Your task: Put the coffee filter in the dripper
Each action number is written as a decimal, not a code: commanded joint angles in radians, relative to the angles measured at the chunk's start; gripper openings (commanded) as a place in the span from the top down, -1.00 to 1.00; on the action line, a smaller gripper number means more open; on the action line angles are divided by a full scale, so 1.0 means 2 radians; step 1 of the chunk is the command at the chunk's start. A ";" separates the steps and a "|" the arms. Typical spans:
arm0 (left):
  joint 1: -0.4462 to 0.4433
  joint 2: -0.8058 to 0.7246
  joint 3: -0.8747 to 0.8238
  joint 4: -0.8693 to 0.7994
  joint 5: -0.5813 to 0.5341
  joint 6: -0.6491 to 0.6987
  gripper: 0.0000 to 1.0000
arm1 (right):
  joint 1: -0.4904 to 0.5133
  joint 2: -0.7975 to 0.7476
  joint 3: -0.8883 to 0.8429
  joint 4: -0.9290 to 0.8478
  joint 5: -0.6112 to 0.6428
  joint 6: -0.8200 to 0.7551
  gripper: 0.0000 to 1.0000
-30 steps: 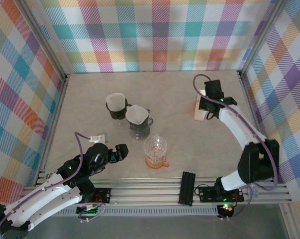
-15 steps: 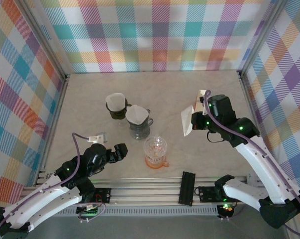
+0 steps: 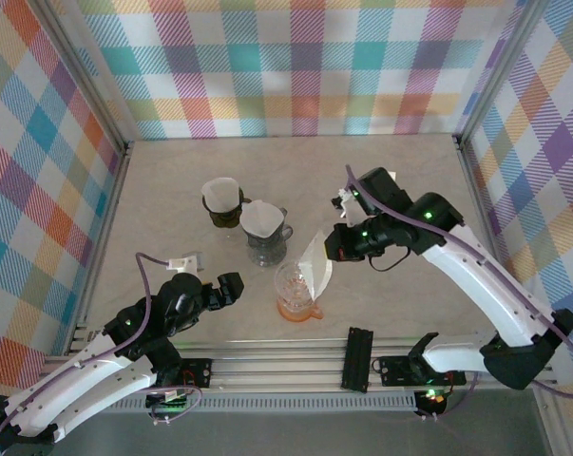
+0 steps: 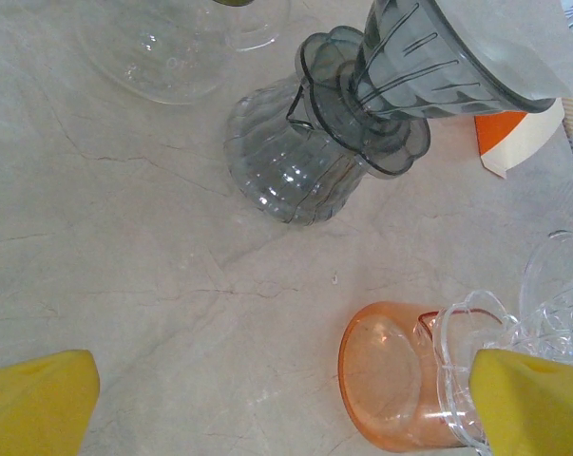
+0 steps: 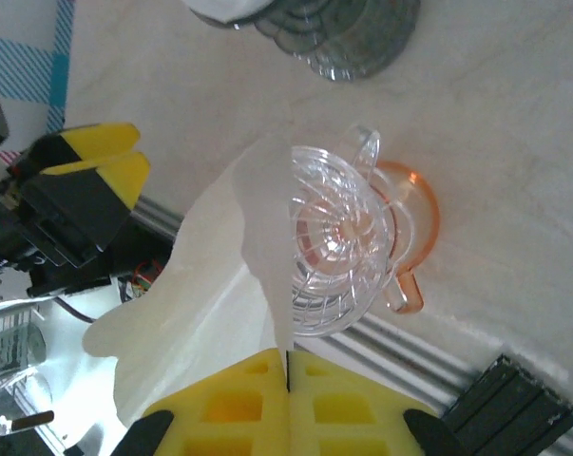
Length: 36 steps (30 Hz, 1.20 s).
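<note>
The right claw [image 5: 288, 385] pinches the white paper coffee filter [image 5: 196, 285], its gripped edge hidden between the closed yellow pads [image 5: 348, 404], just right of the clear ribbed plastic dripper [image 3: 294, 281] at the table's [image 3: 172, 180] near middle. From above, the filter covers part of the dripper's rim. The left claw [image 3: 227, 288] gapes open.

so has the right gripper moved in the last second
Yes. The right gripper has swung left and toward the bottom of the top view. It now sits just right of the clear dripper, with the paper filter in its grip.
</note>
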State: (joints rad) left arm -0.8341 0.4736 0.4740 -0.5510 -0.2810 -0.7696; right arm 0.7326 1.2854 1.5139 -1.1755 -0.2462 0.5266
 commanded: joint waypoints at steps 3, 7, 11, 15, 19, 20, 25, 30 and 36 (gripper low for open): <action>0.004 -0.010 0.018 -0.014 -0.001 0.011 -1.00 | 0.008 0.036 0.024 -0.049 -0.005 0.026 1.00; 0.004 -0.014 0.023 -0.015 0.002 0.017 -1.00 | 0.012 0.063 0.048 -0.073 0.018 0.029 1.00; 0.005 -0.011 0.030 -0.010 0.009 0.023 -1.00 | 0.016 0.092 0.064 -0.087 0.025 0.035 1.00; 0.005 0.000 0.039 0.002 0.025 0.029 -1.00 | 0.025 0.131 0.092 -0.108 0.048 0.028 1.00; 0.005 0.015 0.044 0.027 0.051 0.033 -1.00 | 0.033 0.154 0.102 -0.108 0.064 0.028 1.00; 0.004 0.020 0.046 0.036 0.060 0.034 -1.00 | 0.036 0.160 0.104 -0.107 0.069 0.028 0.99; 0.005 0.048 0.053 0.082 0.100 0.036 -1.00 | 0.049 0.177 0.107 -0.098 0.081 0.031 0.73; 0.005 0.077 0.062 0.112 0.124 0.034 -1.00 | 0.062 0.164 0.106 -0.075 0.094 0.037 0.47; 0.005 0.098 0.066 0.141 0.158 0.030 -1.00 | 0.091 0.133 0.070 -0.040 0.126 0.043 0.28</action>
State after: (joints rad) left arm -0.8341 0.6605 0.5709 -0.3363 -0.0208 -0.7139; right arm 0.8883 1.6093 1.6806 -1.2831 -0.0410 0.5941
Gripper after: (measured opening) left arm 0.999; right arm 0.353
